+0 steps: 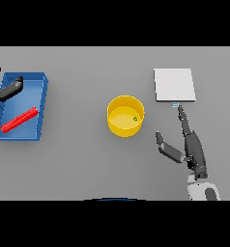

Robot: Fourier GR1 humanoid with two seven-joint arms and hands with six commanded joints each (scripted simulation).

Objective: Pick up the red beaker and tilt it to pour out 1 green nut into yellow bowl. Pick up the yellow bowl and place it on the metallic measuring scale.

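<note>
A yellow bowl [125, 116] stands upright at the table's middle with one small green nut [135, 118] inside it. The red beaker [19, 120] lies on its side in a blue tray [41, 103] at the left. The metallic measuring scale [174, 85] is a flat grey square at the upper right. My right hand [193, 149] is open to the right of the bowl, fingers pointing toward the scale's near edge, thumb spread toward the bowl, apart from it. My left hand [6, 90] hovers open over the tray's upper left corner, holding nothing.
The blue tray's walls enclose the red beaker at the far left edge of the table. A small label tab [175, 104] sticks out from the scale's near edge, just beyond my right fingertips.
</note>
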